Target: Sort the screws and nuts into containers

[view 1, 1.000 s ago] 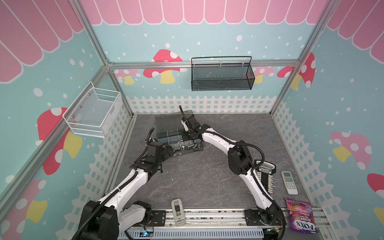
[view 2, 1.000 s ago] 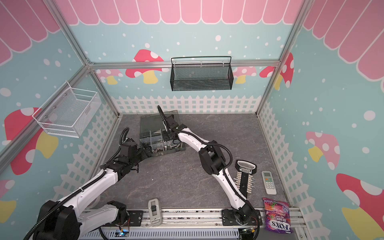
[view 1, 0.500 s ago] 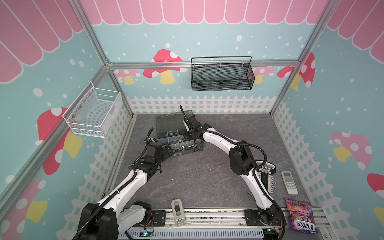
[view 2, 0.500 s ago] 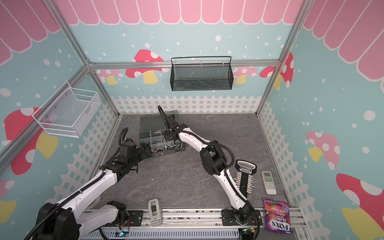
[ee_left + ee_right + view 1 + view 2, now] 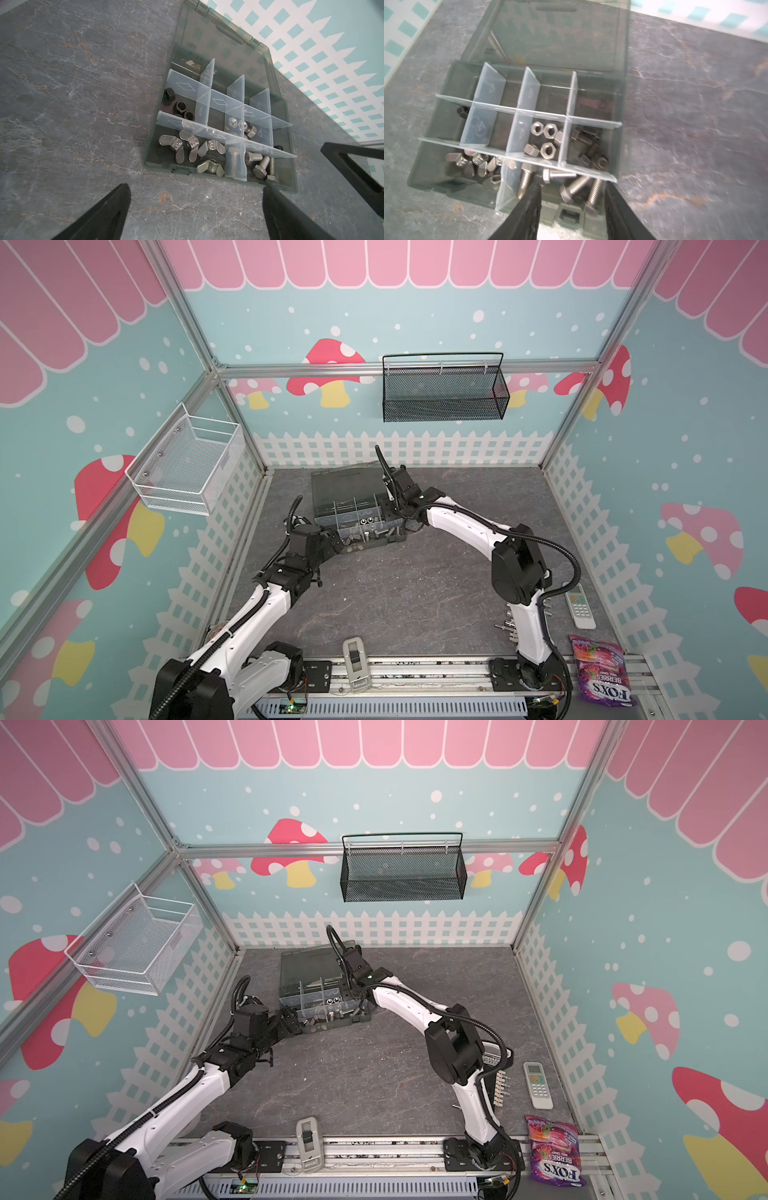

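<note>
Right gripper (image 5: 572,187) gapes over containers (image 5: 572,91) — silver screws (image 5: 559,174), hex nuts (image 5: 548,150).

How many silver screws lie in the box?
4. All silver screws lie in one corner compartment below the right claw: one beside the divider, one crosswise, two slanted. The claw may hide more.

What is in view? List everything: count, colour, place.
organizer box: one, dark grey, open, rear left
silver screws: four, front compartment
black screws: about three, adjacent compartment
hex nuts: five, silver, middle row
wing nuts: four-plus, silver, front row
black nuts: several, middle row
mesh basket: one, black, back wall
wire basket: one, white, left wall
remote: one, white, table's right
candy bag: one, purple, front right
terminal strip: one, white, right side
left arm: jaws open, before box
right arm: jaws open, above silver screws
</note>
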{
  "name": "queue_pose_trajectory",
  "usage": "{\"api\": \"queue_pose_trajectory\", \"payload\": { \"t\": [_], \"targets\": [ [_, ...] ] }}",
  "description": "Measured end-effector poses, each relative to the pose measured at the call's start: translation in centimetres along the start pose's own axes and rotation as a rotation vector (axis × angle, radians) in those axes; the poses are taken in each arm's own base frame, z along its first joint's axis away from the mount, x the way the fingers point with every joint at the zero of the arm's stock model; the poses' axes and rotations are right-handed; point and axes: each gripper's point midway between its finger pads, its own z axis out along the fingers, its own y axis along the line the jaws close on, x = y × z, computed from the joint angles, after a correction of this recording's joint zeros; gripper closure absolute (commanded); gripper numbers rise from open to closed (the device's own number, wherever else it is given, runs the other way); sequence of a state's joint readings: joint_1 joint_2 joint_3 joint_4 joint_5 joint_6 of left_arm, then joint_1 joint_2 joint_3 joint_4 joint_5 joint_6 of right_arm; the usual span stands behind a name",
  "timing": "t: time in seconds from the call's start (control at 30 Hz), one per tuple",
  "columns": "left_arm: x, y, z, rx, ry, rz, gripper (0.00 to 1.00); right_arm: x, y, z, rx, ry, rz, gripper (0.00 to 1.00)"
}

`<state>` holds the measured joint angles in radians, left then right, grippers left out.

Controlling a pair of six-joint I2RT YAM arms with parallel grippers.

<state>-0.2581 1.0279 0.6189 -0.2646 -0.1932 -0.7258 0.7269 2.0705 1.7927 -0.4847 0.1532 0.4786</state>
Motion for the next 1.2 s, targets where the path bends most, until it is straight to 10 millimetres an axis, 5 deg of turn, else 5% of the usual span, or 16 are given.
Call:
{"api": "queue_pose_trajectory", "payload": {
  "t": [0.33,0.8,1.2],
  "targets": [
    [-0.9,0.6,-1.0,-0.007,-0.054,0.003,0.00,3.0,-4.7,-3.8,0.154,-0.035,0.049,0.00],
    [-2.8,1.9,-2.4,-0.054,-0.152,0.036,0.00,8.6,-15.4,-9.9,0.438,-0.089,0.154,0.02],
    [-5.8,4.6,-4.9,-0.166,-0.373,0.145,0.00,12.0,-23.7,-15.7,0.605,-0.298,0.252,0.02]
  ]
}}
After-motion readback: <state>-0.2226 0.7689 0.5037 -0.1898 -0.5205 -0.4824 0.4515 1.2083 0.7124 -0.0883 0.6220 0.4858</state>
